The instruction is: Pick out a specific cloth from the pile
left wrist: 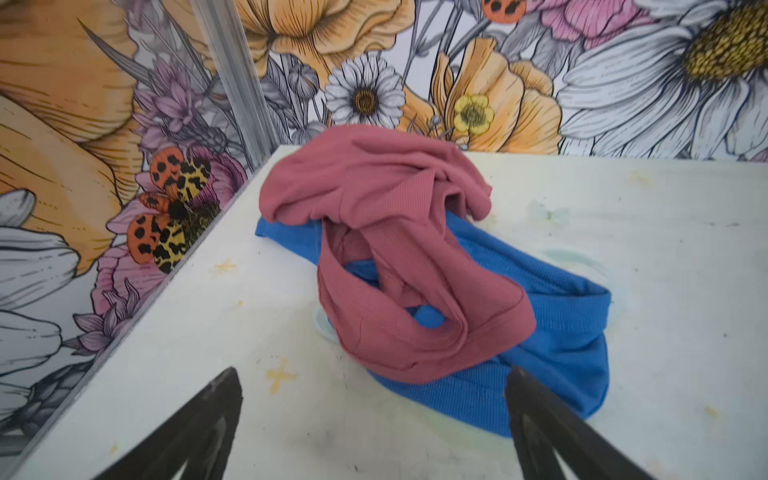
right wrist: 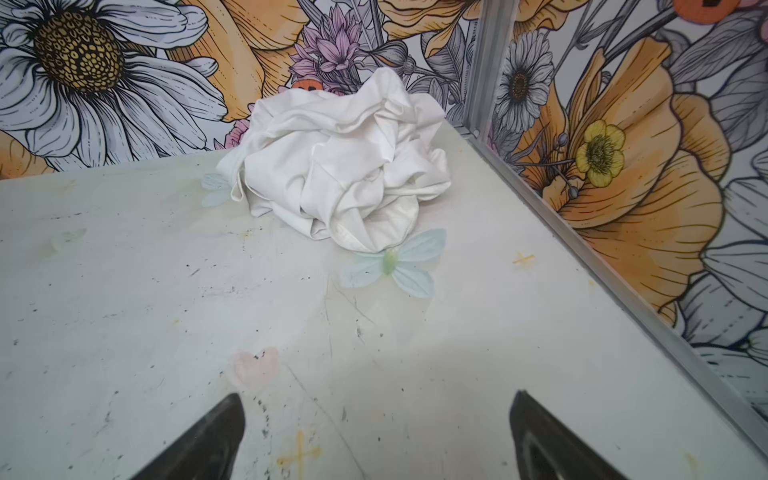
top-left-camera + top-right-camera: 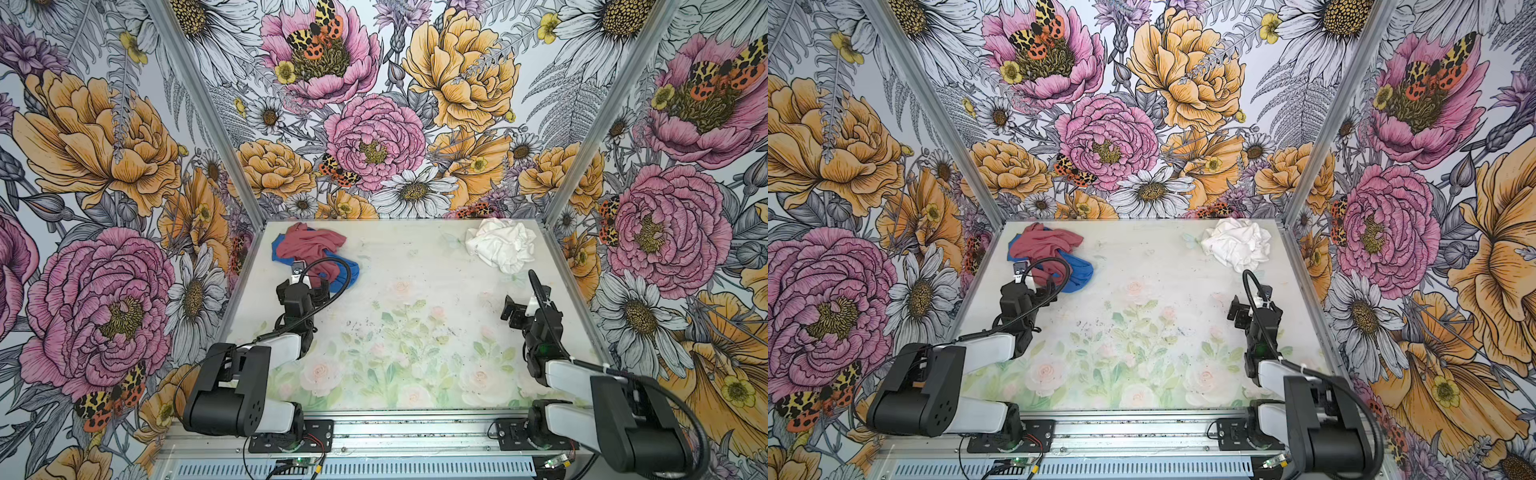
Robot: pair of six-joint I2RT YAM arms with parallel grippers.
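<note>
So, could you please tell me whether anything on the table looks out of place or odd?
Nothing stands out. The crumpled white cloth sits alone in the far right corner; the dusty red cloth lies on the royal blue cloth far left.

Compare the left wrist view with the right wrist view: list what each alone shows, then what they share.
Only the left wrist view: the dusty red cloth draped over the royal blue cloth, near a wall corner, with the left end effector open before them.

Only the right wrist view: the white cloth, crumpled by itself near another corner, with the right end effector open and empty.

Both: the pale table, floral walls and open black fingertips.
</note>
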